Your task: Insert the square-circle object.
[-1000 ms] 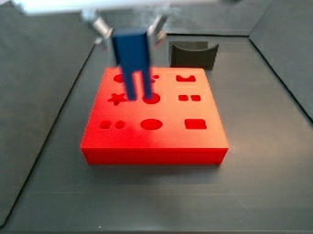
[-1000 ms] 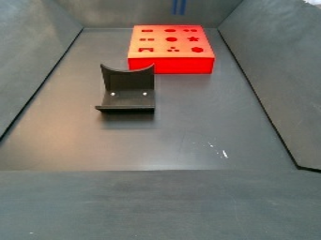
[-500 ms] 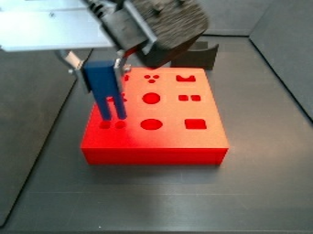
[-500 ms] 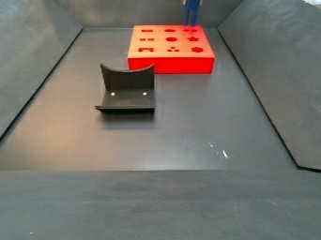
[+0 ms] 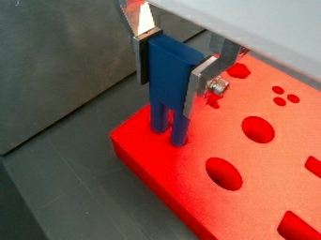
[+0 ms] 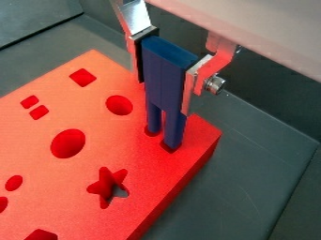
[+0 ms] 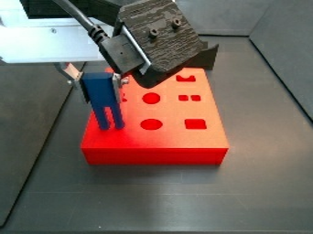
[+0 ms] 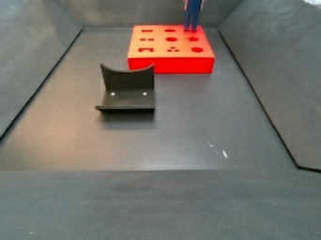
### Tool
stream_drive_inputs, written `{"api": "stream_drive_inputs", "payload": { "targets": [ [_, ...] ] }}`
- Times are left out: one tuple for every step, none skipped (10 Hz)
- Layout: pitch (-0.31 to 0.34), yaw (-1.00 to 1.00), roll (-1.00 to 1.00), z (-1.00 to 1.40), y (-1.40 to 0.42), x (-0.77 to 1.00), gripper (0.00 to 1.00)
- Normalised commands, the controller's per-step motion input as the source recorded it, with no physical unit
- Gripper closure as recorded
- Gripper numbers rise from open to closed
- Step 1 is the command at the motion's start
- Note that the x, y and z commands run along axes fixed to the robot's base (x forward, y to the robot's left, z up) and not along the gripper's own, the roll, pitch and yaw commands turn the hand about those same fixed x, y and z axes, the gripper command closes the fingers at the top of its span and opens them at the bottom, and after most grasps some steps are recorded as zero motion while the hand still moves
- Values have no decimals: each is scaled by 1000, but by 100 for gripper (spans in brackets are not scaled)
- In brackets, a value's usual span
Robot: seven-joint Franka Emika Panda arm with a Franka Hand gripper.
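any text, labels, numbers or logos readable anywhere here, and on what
None: no words, numbers or logos can be read in any view.
The red board carries only cut-out shapes.
The blue square-circle object, clamped in the hand at the board's corner, is plain.
The dark fixture is unmarked.

The claw [image 7: 94, 77] stands over a corner of the flat bright red plastic board with shaped holes [image 7: 171, 137], clamped on the small blue two-legged plastic peg [image 7: 102, 99]. Behind it, off the board's far edge, rises the dark grey curved block [image 8: 126, 89]. Elsewhere the dark worktop [image 8: 189, 131] lies open, fenced by sloping grey walls [image 8: 38, 66].
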Motion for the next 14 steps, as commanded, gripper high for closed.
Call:
{"api": "stream_drive_inputs", "payload": {
  "targets": [
    [40,71,0,-46,143,231,100],
    [51,60,34,-111,154,206,100],
    [6,20,71,-191,31,0,100],
    [0,0,87,-280,0,-14,100],
    [0,0,117,-291,-26,-109,100],
    [0,0,74,-243,-20,-229,100],
    [0,0,40,-203,-11,-251,100],
    [0,-14,1,-166,0,-123,100],
    [0,-54,17,-186,-11,0,100],
    [0,-77,64,-286,0,11,100],
    [34,-71,139,-446,0,129,100],
    [4,-20,143,-689,-17,283,100],
    [0,0,70,-814,-66,340,100],
    [0,69,0,-680,-91,466,100]
  ]
}}
